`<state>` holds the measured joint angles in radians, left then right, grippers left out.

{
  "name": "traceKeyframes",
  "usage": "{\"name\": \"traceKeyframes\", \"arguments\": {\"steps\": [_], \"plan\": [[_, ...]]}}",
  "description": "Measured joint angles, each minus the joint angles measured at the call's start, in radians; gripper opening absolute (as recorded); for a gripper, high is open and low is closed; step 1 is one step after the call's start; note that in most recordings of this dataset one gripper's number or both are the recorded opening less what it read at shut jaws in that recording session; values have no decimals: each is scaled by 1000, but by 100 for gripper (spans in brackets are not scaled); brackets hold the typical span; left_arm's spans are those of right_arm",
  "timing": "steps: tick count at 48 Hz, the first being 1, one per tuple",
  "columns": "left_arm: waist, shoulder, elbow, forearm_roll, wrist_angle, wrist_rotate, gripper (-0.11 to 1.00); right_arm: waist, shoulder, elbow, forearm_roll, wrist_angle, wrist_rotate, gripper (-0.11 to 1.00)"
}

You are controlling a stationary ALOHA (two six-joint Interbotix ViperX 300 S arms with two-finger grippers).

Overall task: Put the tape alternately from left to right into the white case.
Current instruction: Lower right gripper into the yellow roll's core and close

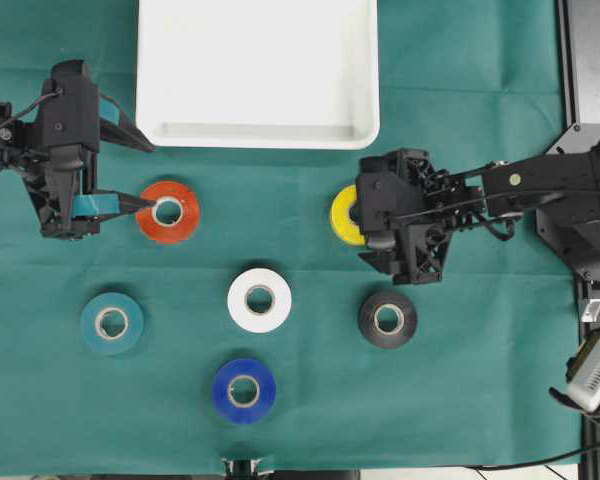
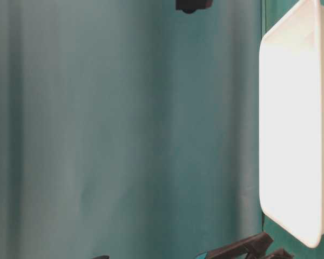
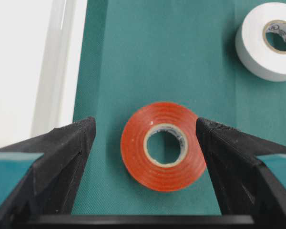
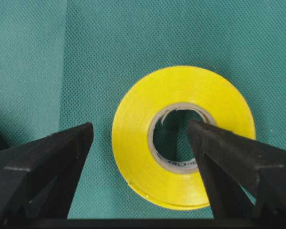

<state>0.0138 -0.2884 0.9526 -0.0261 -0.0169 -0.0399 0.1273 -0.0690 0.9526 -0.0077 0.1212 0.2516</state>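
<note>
right wrist view gives me the glossy yellow tape [image 4: 183,138], flat on green cloth [image 4: 86,47]; my right gripper [image 4: 140,131] gapes wide, one finger over its core.

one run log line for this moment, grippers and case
left gripper: open over red roll | right gripper: open at yellow roll | white case: no rolls inside

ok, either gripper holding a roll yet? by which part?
Nothing held. Left gripper is open above the red roll; right gripper is open over the yellow roll.
</note>
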Motion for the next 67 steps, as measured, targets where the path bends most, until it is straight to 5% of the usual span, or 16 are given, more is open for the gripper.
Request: {"name": "traceKeyframes", "arguments": {"steps": [26, 30, 40, 44, 67], "plan": [[-2, -2, 5, -2, 0, -2, 89, 2, 2, -3, 0, 0, 2, 84], [-2, 0, 5, -2, 0, -2, 89, 0, 2, -3, 0, 0, 2, 74], [-2, -2, 5, -2, 0, -2, 89, -2, 3, -2, 0, 0, 2, 18], [-2, 0, 3, -2, 0, -2, 89, 0, 5, -5, 0, 2, 2, 3], [-2, -2, 5, -2, 0, -2, 89, 0, 5, -25, 0, 5, 5, 2]]}}
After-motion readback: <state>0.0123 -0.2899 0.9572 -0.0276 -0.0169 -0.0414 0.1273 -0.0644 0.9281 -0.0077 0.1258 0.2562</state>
